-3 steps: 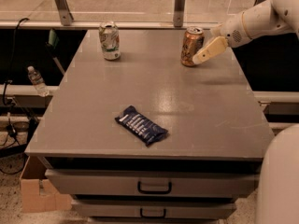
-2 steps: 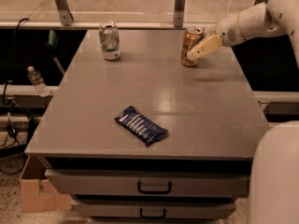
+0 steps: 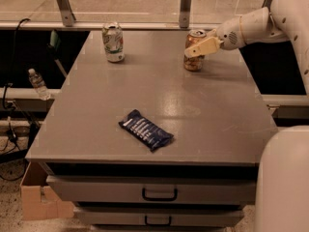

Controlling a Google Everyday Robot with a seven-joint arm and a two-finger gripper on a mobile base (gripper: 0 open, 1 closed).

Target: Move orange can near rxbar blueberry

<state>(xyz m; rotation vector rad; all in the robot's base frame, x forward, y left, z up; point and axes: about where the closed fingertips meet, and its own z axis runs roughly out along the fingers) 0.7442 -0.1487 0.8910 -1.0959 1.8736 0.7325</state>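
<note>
The gripper is reaching the orange can at the counter's far right. Whether the jaws are clamping it, one cannot tell. It should be gripping mid-body and firmly before carrying toward the blue bar near the front edge.

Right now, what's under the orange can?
Just the grey table. The orange can stands on it, far back on the right. The pincer lies across the can's upper part and hides some of it. The can's bottom can be seen.
</note>
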